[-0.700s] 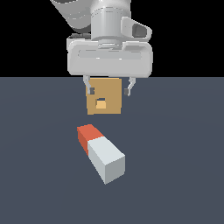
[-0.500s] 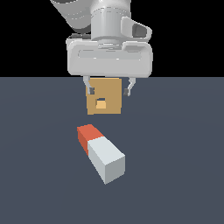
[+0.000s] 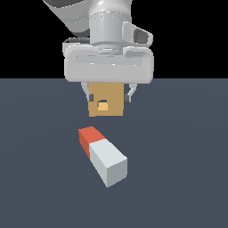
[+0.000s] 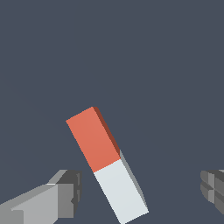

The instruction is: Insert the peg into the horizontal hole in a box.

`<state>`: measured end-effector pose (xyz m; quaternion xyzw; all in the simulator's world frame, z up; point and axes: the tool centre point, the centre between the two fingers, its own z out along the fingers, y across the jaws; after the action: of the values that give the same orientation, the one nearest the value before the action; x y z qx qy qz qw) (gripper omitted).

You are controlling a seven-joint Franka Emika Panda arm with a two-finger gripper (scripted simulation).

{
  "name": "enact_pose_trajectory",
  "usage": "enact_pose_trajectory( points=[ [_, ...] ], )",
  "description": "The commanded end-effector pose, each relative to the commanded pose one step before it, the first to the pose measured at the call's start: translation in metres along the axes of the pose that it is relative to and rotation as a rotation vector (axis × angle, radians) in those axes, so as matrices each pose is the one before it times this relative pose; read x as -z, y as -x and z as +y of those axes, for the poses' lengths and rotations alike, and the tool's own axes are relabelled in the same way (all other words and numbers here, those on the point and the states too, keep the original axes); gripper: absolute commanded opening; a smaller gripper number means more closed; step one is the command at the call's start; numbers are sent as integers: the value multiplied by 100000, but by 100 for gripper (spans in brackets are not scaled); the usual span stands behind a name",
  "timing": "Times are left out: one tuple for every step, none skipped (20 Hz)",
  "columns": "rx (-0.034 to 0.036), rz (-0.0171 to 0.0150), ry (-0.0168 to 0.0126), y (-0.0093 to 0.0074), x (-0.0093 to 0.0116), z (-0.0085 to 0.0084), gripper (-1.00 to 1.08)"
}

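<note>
The peg [image 3: 101, 155] lies flat on the dark floor, its orange-red end pointing toward the box and its white part nearer the camera. Behind it stands the tan box [image 3: 106, 104], with the small lighter hole [image 3: 103, 106] in its facing side. My gripper [image 3: 108, 95] hangs in the air in front of the box's upper part, open, with nothing between its fingers. In the wrist view the peg [image 4: 106, 163] lies slanted below, between the two spread fingertips [image 4: 65, 192], and the gripper [image 4: 142, 188] is well above it.
A dark grey floor [image 3: 178, 169] stretches all around the peg and the box. Nothing else stands on it.
</note>
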<state>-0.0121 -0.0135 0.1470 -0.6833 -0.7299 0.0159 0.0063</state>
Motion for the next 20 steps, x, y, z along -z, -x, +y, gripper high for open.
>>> enact_pose_trajectory(
  points=[
    [3343,17,213,541,-522,-214,100],
    [1592,11,113,244,-240,-95,100],
    [1699,12,121,260,-256,-100,100],
    [1804,13,129,277,-272,-106,100],
    [1910,15,137,294,-288,-111,100],
    [2015,16,144,311,-305,-116,100],
    [2087,17,150,322,-315,-119,100],
    [2085,17,150,323,-316,-118,100],
    [2084,18,150,323,-316,-117,100],
    [2082,18,150,325,-316,-115,100],
    [2082,19,150,325,-317,-114,100],
    [2083,19,151,326,-317,-113,100],
    [2084,20,151,328,-318,-111,100],
    [2084,20,151,328,-318,-110,100],
    [2011,20,146,318,-307,-104,100],
    [1907,20,138,302,-292,-97,100],
    [1801,19,130,287,-276,-91,100],
    [1697,18,123,271,-260,-84,100],
    [1591,17,115,255,-244,-77,100],
    [1486,16,107,239,-228,-70,100]
  ],
)
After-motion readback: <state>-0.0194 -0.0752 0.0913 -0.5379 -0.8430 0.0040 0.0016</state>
